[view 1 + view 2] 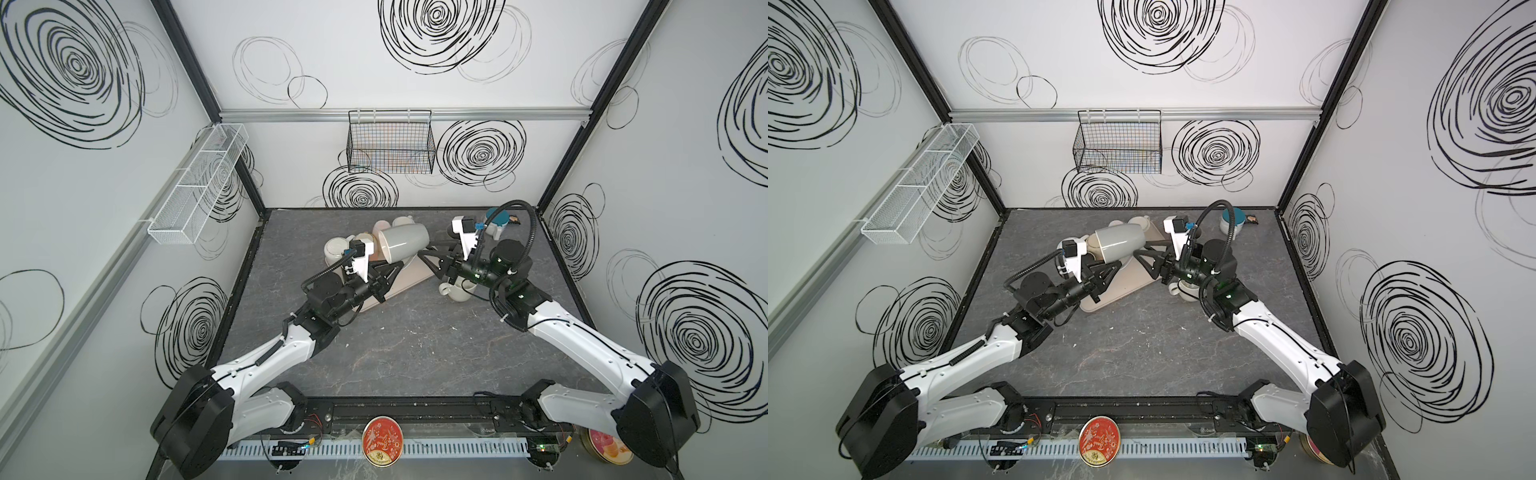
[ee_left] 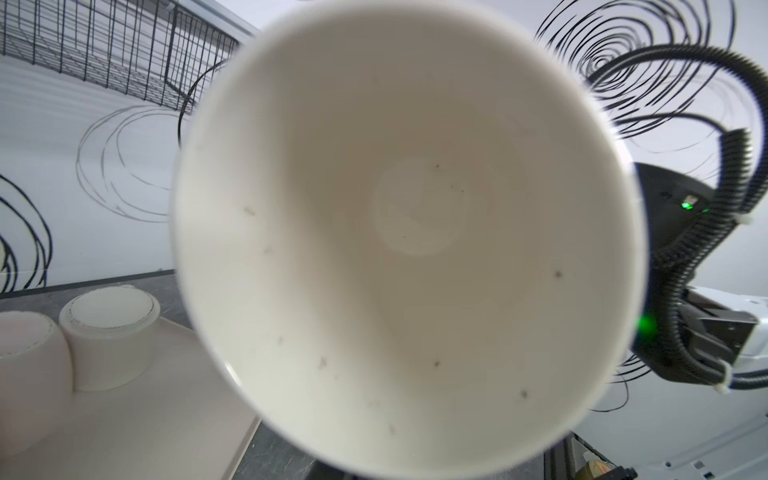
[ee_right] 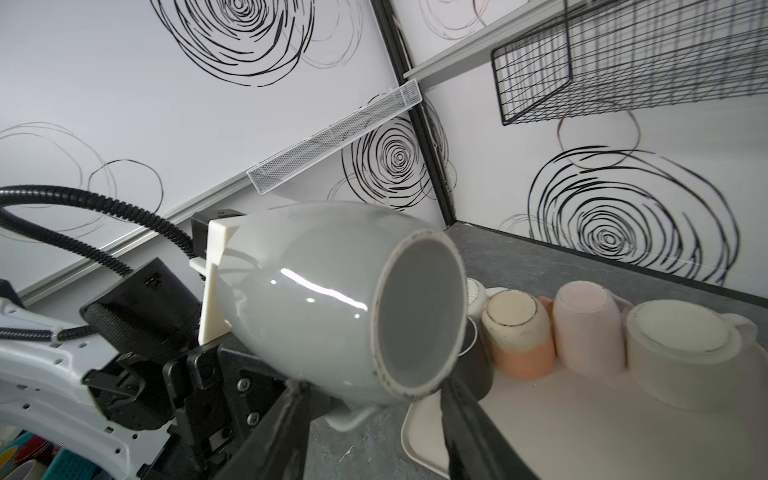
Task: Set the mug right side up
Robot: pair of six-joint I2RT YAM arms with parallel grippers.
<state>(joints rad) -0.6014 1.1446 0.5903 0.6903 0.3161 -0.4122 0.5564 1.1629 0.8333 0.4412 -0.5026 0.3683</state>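
Note:
The grey mug (image 1: 405, 243) (image 1: 1121, 243) hangs on its side above the beige tray (image 1: 405, 284). Its mouth faces the left arm and its cream inside (image 2: 407, 232) fills the left wrist view, hiding those fingers. In both top views my left gripper (image 1: 395, 269) (image 1: 1115, 269) is shut on the mug's lower rim. In the right wrist view the mug (image 3: 307, 307) shows its recessed base. My right gripper (image 3: 370, 415) (image 1: 428, 259) stands open, one finger on each side below the mug, with the handle (image 3: 349, 415) hanging between them.
Several upside-down cups (image 3: 519, 332) stand on the tray (image 3: 540, 428) behind the mug. A white mug (image 1: 457, 291) sits upright under the right wrist. A teal-lidded container (image 1: 498, 220) is at the back right, and a black wire basket (image 1: 390, 145) hangs on the back wall.

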